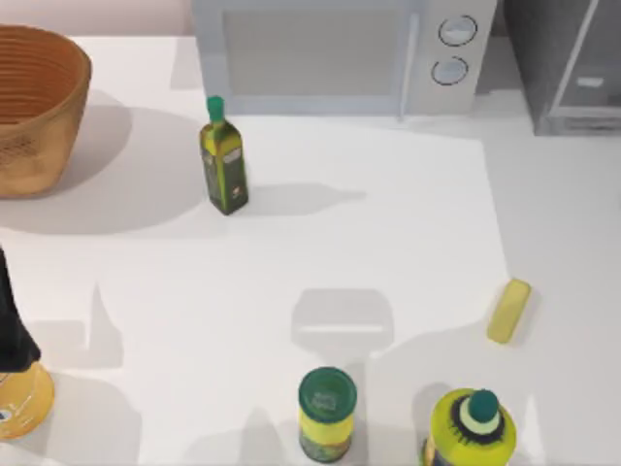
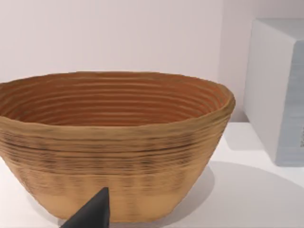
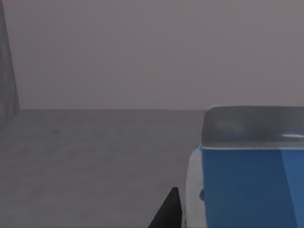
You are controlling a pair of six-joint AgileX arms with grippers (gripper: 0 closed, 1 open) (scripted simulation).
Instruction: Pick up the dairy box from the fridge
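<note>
On the white table [image 1: 388, 233], as seen from above, smooth matte ground is lit so that soft grey shadows are cast toward the right of the objects. At the far left a woven wicker basket [image 1: 34, 107] with ribbed walls is placed. A pale microwave [image 1: 340, 53] with two round dials stands at the far edge, and at the far right corner the grey metallic fridge [image 1: 568, 63] with pale frame bars is seen. A green oil bottle [image 1: 223, 160] with a green cap stands upright in front of the microwave. A yellow stick-shaped block [image 1: 508, 311] lies flat toward the right. At the near edge a green-lidded can [image 1: 327, 413] and a yellow bottle [image 1: 471, 427] with a dark green cap are found. The left arm [image 1: 15, 340] is parked at the left edge.

From the left wrist, the basket [image 2: 114, 142] is shown close, its coiled bands rough and tan, against a plain pale wall. One dark fingertip [image 2: 92, 213] is visible; whether that tool is spread or pressed together cannot be told.

From the right wrist, the grey interior floor and back wall of the fridge [image 3: 95, 142] are shown. The dairy box [image 3: 247, 185], glossy blue with white parts, stands inside, just beside a dark fingertip [image 3: 168, 211]; the spread of that tool cannot be told either.
</note>
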